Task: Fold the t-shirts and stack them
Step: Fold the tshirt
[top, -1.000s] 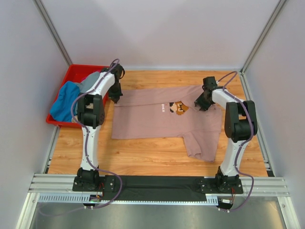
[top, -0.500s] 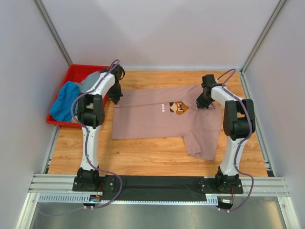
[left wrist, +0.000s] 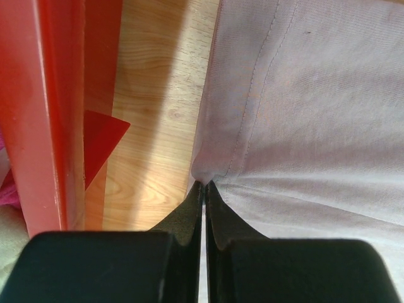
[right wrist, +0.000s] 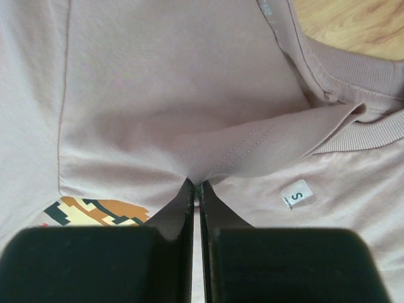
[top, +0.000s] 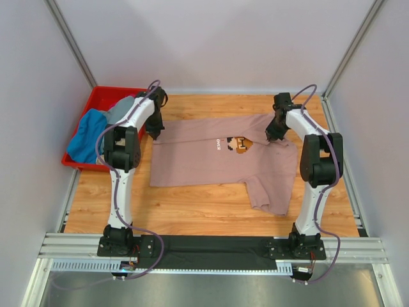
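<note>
Likely a lab cell: white panel walls (top: 211, 38), aluminium rails (top: 70, 246).

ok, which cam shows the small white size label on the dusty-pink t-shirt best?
Right wrist: the small white size label sits close, S legible. Top external: too small to see. Left wrist: not in frame.

Shirt (top: 192, 163) lies on table (top: 192, 208), right of crate (top: 104, 95).

Left gripper (left wrist: 203, 189): jaws closed, pinching the hemmed edge of pink shirt (left wrist: 315, 113). Wooden surface (left wrist: 154, 107) beside shirt. Red crate (left wrist: 57, 113) wall far left.
</note>
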`<act>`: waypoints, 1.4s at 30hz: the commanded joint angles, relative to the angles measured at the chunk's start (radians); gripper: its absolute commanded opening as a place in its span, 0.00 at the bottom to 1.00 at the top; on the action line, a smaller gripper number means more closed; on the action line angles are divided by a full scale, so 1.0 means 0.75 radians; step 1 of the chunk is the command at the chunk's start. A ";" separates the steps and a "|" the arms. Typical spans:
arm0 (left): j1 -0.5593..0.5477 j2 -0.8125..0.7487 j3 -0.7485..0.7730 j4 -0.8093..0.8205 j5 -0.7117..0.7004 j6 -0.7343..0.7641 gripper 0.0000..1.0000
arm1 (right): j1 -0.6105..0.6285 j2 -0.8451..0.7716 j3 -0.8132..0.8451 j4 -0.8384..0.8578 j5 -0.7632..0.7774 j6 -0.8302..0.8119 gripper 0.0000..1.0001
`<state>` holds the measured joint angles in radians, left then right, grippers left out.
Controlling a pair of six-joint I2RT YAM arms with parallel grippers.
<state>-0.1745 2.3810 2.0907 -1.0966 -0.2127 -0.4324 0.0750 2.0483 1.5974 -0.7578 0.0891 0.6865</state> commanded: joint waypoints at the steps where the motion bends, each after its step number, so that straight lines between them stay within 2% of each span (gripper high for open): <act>1: 0.002 0.000 0.008 -0.027 -0.046 -0.012 0.00 | -0.006 -0.003 0.060 -0.102 -0.002 -0.036 0.00; 6: 0.002 0.000 0.010 -0.027 -0.064 -0.015 0.00 | -0.018 -0.013 0.153 -0.251 -0.051 -0.081 0.00; 19: 0.002 0.012 0.019 -0.047 -0.115 0.012 0.00 | -0.041 -0.064 0.075 -0.284 -0.178 -0.052 0.00; 22: 0.002 0.008 0.015 -0.053 -0.103 0.008 0.00 | -0.039 -0.089 0.018 -0.229 -0.190 -0.026 0.00; 24: 0.002 0.000 0.019 -0.060 -0.095 -0.002 0.04 | -0.039 -0.097 -0.025 -0.184 -0.203 -0.005 0.01; 27: 0.002 -0.031 0.023 -0.049 -0.070 -0.010 0.19 | -0.039 -0.089 -0.056 -0.155 -0.221 0.003 0.04; 28: 0.002 -0.043 0.031 -0.049 -0.056 -0.012 0.28 | -0.039 -0.091 -0.064 -0.147 -0.227 0.001 0.08; 32: 0.002 -0.070 0.096 -0.086 -0.033 -0.021 0.31 | -0.039 -0.123 -0.083 -0.133 -0.248 -0.013 0.09; 35: 0.000 -0.113 0.113 -0.094 -0.038 -0.031 0.33 | -0.039 -0.148 -0.087 -0.141 -0.237 0.027 0.02; 42: -0.029 -0.186 0.092 -0.094 -0.033 -0.037 0.37 | -0.039 -0.185 -0.170 -0.102 -0.211 0.269 0.00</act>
<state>-0.1814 2.3219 2.1300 -1.1519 -0.2443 -0.4492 0.0490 1.9541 1.4899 -0.8551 -0.0868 0.7799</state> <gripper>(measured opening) 0.366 0.014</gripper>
